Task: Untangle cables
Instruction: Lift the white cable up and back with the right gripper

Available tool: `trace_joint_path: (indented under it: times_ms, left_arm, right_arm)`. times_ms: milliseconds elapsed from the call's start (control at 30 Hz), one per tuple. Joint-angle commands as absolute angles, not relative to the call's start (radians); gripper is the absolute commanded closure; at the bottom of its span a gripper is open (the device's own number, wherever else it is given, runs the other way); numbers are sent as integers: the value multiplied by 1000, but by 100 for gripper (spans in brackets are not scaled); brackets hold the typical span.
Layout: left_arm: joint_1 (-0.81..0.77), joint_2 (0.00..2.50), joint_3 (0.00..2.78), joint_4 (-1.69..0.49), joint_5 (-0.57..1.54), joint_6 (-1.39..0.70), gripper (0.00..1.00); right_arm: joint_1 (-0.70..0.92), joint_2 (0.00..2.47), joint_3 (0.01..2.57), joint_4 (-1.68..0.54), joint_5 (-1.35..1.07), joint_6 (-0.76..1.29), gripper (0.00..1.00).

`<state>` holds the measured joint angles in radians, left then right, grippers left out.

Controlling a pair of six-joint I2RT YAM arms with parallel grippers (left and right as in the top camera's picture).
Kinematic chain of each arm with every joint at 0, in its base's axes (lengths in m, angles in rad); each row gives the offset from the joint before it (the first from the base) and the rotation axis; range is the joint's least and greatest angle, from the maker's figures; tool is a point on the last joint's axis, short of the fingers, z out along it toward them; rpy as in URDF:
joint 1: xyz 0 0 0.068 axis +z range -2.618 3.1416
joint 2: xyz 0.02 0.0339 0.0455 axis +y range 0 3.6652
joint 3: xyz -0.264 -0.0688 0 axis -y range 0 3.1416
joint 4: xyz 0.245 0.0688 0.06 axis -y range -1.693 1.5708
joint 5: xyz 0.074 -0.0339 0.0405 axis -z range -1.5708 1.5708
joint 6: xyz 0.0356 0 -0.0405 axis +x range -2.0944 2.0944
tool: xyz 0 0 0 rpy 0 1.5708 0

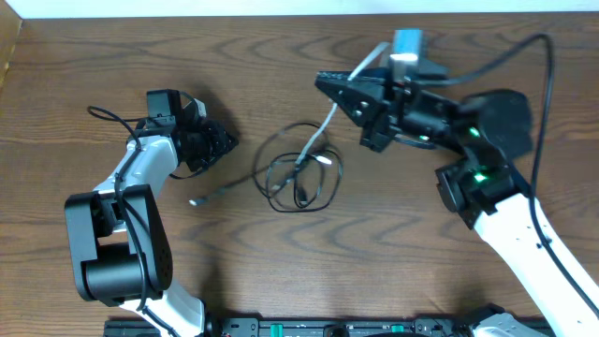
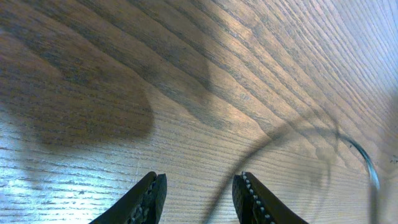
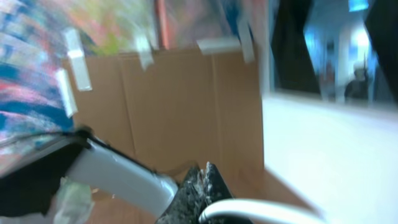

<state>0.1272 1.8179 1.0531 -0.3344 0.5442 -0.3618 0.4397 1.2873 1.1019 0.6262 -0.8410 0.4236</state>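
The cables (image 1: pixel 299 178) lay in one loose tangle near the middle of the table (image 1: pixel 75 94). The knot held one white cable (image 1: pixel 329 117) and several black loops, too overlapped to tell how many black cords made them. From the knot a single black strand (image 1: pixel 229 187) trailed toward 8 o'clock and ended in one small grey plug (image 1: pixel 194 201). One white plug end (image 1: pixel 325 159) sat at the knot's 2 o'clock edge. The white cable rose from the tangle toward 1 o'clock, up to the right gripper (image 1: pixel 323 82). That gripper's fingers were pressed together with the white cord pinched between them, and the cord ran on past it toward 1 o'clock. In the right wrist view the same white cord curved out beside the closed tips. At 10 o'clock from the tangle, well apart from it, the left gripper (image 1: pixel 225 145) hovered over bare wood. Its two fingers stood a narrow way apart with nothing between them. In the left wrist view a thin blurred cord arced across the wood at 3 o'clock. Two green lights (image 1: pixel 480 176) glowed on the right arm. Behind the right gripper stood a cardboard panel (image 3: pixel 186 106) bearing five pale tape strips (image 3: pixel 217 45), as far as the blur allowed. A colourful sheet (image 3: pixel 37 74) lay at 9 o'clock of the panel, too smeared for any writing to be read.
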Motion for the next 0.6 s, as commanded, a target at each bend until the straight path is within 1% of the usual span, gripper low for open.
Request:
trace_joint_path:
  times_ms: [0,67,133,200,267,367,467,567]
  left_arm:
    - [128,1827,1058,-338,535,-349,60]
    - [128,1827,1058,-338,535,-349,60]
    - [128,1827,1058,-338,535,-349,60]
    - [128,1827,1058,-338,535,-349,51]
    - [128,1827,1058,-338,535,-349,47]
    - [128,1827,1058,-339,535,-349,41]
    - [128,1827,1058,-339,535,-349,40]
    - [128,1827,1058,-339,536,-349,40]
  right_arm:
    - [429,1232,1106,710,-855,410,99]
    - [416,1217,1106,724,-813,410,99]
    - [408,1214,1106,681,-726,411,99]
    - [407,1219,1105,575,-585,410,99]
    - [408,1229,1105,457,-461,411,99]
    - [407,1256,1105,407,-511,409,99]
    - [407,1291,1105,454,-598,395,99]
    - [407,1311,1105,484,-485,457,99]
